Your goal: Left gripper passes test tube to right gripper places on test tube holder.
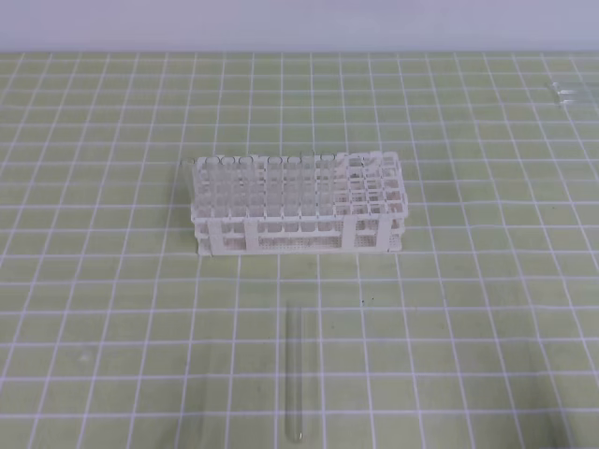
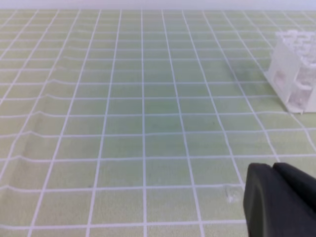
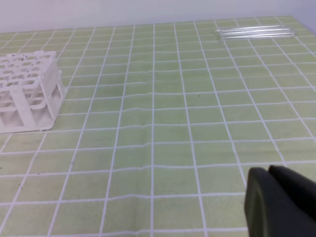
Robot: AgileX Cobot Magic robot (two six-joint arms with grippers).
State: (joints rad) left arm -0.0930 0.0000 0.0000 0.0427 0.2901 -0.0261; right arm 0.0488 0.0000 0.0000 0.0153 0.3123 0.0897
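Test tube (image 1: 295, 372) lies flat on the counter (image 1: 94, 309), just in front of the test tube holder (image 1: 298, 204), long axis pointing at the holder. Left end effector (image 2: 281, 200) and right end effector (image 3: 281, 200) show only a corner; their openness I cannot tell, and neither looks nearer.

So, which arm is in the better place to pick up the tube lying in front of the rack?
Probably the left. The test tube lies flat before the test tube holder, near the middle, slightly left. Neither wrist view shows it, so the margin is small, and the task gives the left gripper the pickup.
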